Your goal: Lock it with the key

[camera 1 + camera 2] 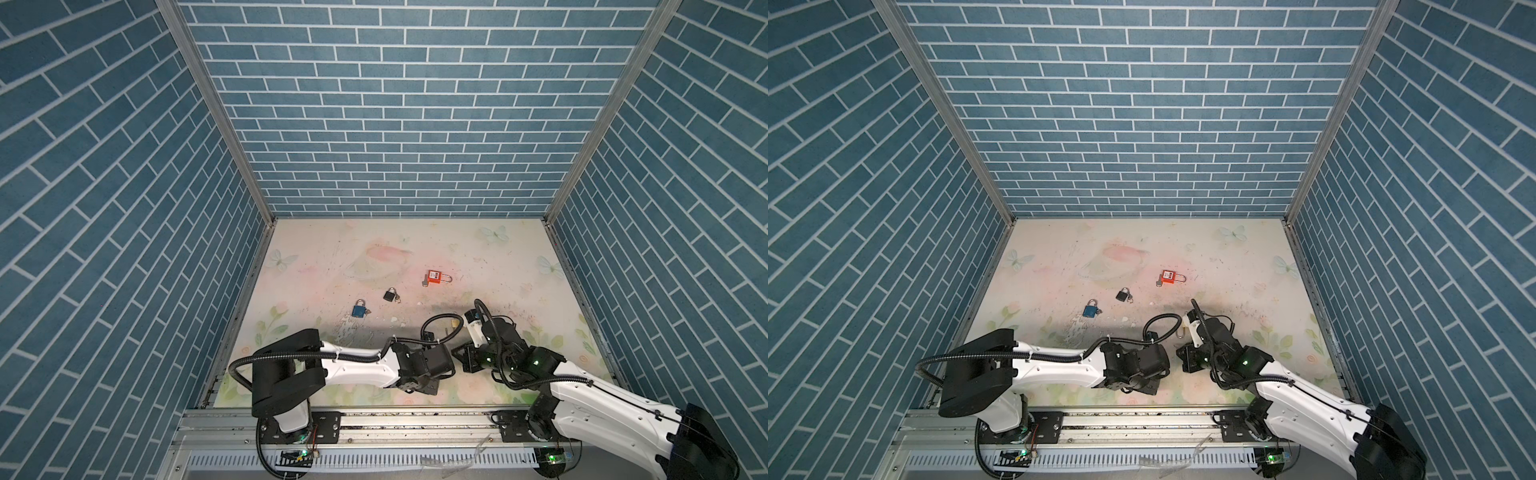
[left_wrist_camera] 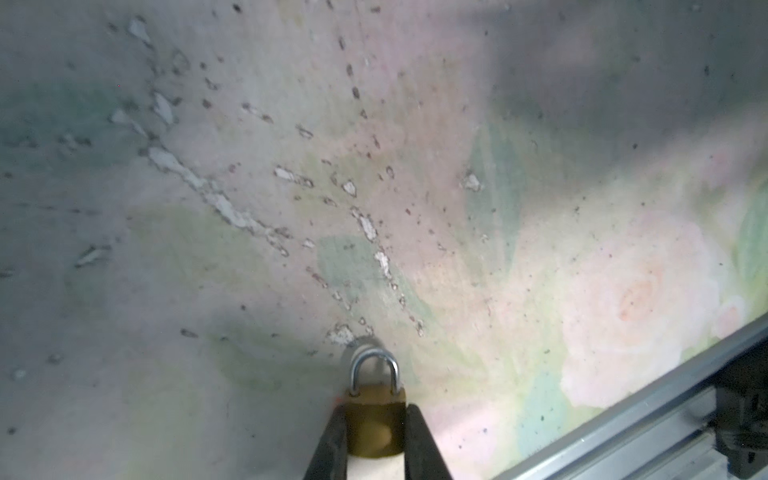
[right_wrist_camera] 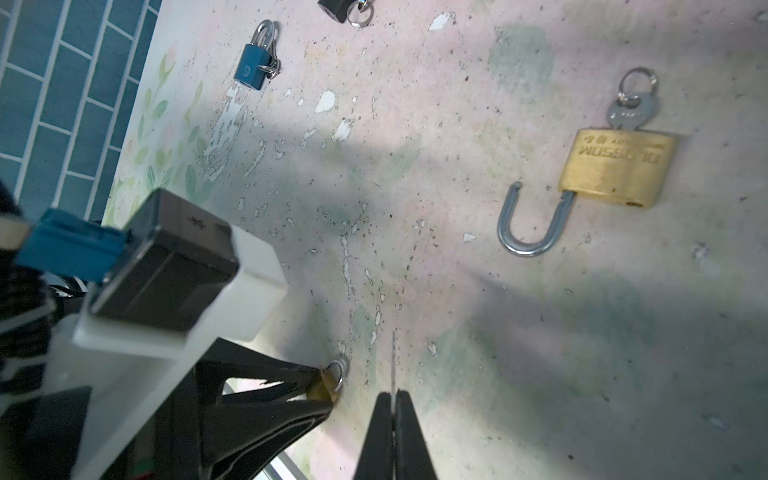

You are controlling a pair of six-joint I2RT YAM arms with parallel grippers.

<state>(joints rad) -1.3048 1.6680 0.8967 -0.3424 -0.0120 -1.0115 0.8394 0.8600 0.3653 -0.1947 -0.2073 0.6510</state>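
A small brass padlock (image 2: 376, 399) with its shackle down sits between the fingers of my left gripper (image 2: 374, 411), which is shut on its body just above the floral table. The same padlock (image 3: 322, 384) shows at the tips of the left gripper (image 3: 326, 388) in the right wrist view. My right gripper (image 3: 392, 392) is shut on the key (image 3: 393, 365), seen edge-on as a thin silver blade sticking out past the fingertips. The blade stands a short way beside the padlock, not touching it. In both top views the two wrists face each other at the front middle, and the left gripper's fingertips are hidden.
A large brass padlock (image 3: 615, 170) lies with its shackle open and a key in it. Farther off lie a blue padlock (image 1: 359, 309), a black padlock (image 1: 389, 295) and a red padlock (image 1: 436, 277). A metal rail (image 2: 623, 432) runs along the table's front edge. Blue brick walls enclose three sides.
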